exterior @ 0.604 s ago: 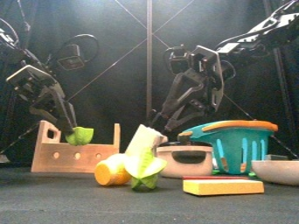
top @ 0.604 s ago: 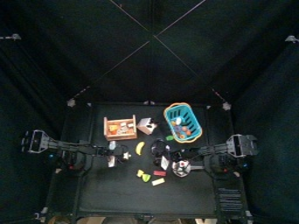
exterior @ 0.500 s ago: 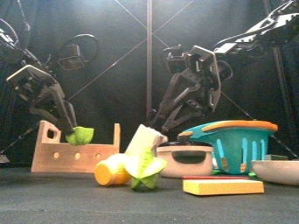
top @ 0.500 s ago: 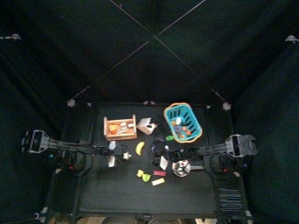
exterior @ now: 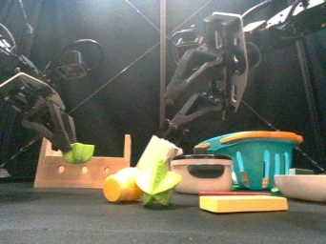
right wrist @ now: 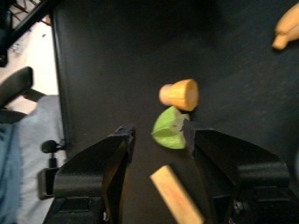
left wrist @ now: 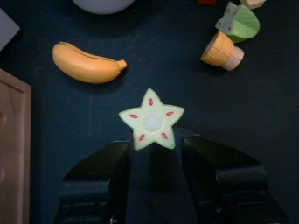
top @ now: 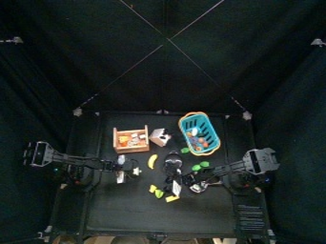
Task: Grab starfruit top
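The starfruit is a yellow-green star with red seeds. In the left wrist view it sits at the tips of my left gripper, whose jaws close in on its two lower points. In the front view it is a yellow-green chunk held at the left gripper, clear of the table and in front of the wooden crate. My right gripper is open and empty above an orange cone piece and a green piece. In the front view it hangs high at centre.
A yellow banana lies beside the starfruit. The teal basket, grey pot, bowl and flat yellow block stand to the right. An orange piece and a green-white piece sit at the front centre.
My left gripper has sunk a little and shifted left with the starfruit. My right arm has moved towards the front.
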